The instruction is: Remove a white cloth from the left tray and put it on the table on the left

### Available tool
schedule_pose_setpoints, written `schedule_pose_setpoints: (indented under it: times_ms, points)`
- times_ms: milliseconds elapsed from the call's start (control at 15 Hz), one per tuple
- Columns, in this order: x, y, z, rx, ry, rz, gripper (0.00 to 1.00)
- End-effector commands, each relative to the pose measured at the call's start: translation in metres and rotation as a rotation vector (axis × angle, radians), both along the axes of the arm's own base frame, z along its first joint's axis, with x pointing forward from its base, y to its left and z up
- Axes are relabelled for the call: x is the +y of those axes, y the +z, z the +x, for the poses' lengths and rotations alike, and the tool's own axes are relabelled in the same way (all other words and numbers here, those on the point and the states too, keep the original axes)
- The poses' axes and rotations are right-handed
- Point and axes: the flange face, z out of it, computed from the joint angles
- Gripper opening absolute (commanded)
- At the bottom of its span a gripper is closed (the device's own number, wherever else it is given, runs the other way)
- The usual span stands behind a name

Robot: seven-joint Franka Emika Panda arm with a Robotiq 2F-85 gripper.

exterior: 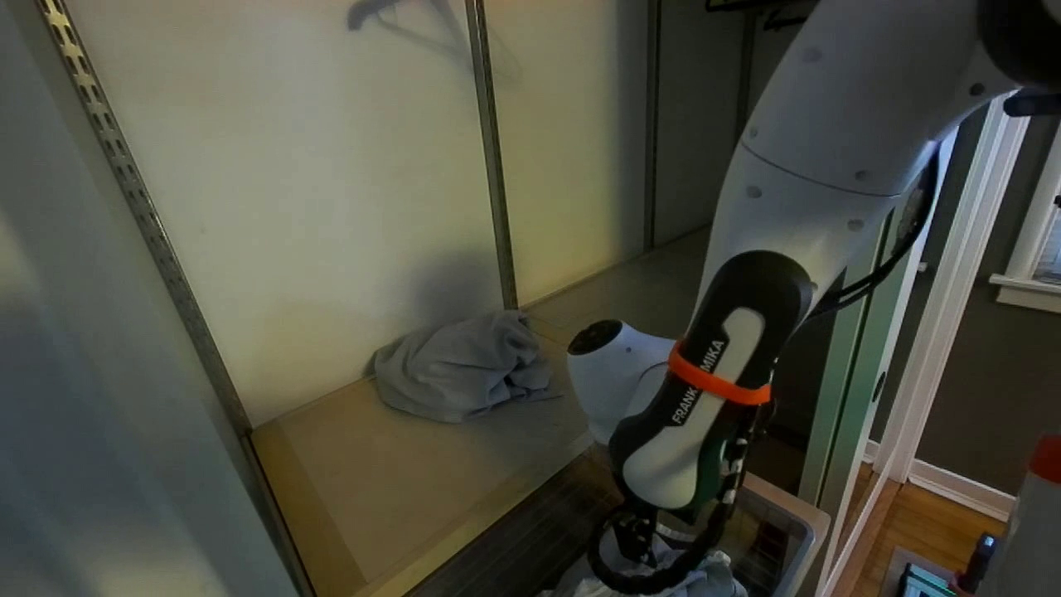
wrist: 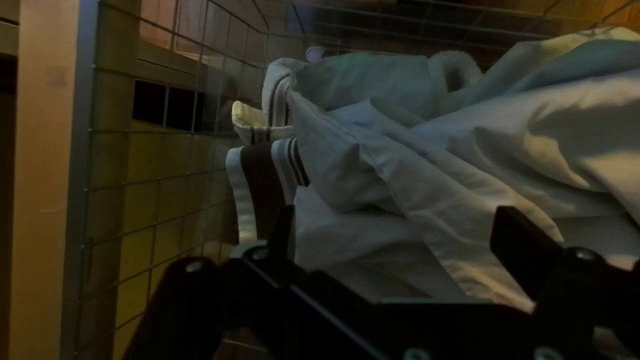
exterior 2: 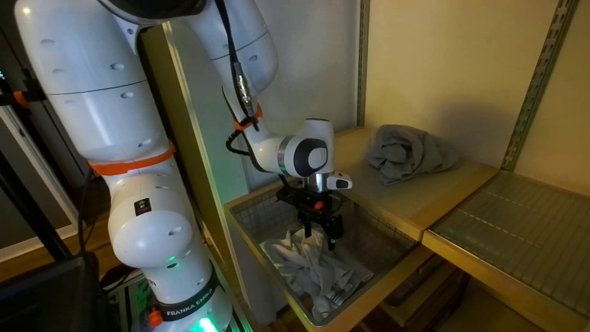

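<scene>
A crumpled white cloth (exterior 2: 309,263) lies in the wire-mesh tray (exterior 2: 385,286) with a wooden rim. The cloth also shows at the bottom edge of an exterior view (exterior: 704,576). My gripper (exterior 2: 319,236) points down into the tray, just over the cloth. In the wrist view the gripper (wrist: 400,230) is open, its fingers wide apart with white cloth (wrist: 435,185) between and beyond them. I cannot tell whether the fingertips touch it. A brown-striped fabric edge (wrist: 262,185) shows at the pile's left; I cannot tell whether it is a separate cloth.
A grey cloth (exterior 2: 405,154) lies bunched on the wooden shelf (exterior 2: 368,193) beside the tray, against the wall. Another shelf with a glass-like top (exterior 2: 521,230) adjoins it. The tray's mesh wall (wrist: 150,200) and wooden rim (wrist: 45,190) stand close to the gripper.
</scene>
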Motion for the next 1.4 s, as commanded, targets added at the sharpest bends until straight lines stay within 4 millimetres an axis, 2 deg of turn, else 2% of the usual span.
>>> schedule_pose_setpoints:
  times_ms: [0,67,267,733,933,1067,1333]
  points:
    - [-0.004,-0.045,-0.01,0.03,-0.022,0.017,1.0]
    - [-0.002,-0.021,-0.003,0.015,-0.009,0.015,1.0]
    - [-0.005,-0.042,-0.008,0.043,-0.019,0.026,1.0]
    - [-0.006,-0.051,0.0,0.001,-0.026,0.085,1.0]
    - [-0.008,-0.059,-0.003,0.033,-0.039,0.115,1.0]
    - [-0.01,-0.063,-0.005,0.066,-0.055,0.113,0.74]
    - [-0.012,-0.069,-0.009,0.104,-0.068,0.097,0.42]
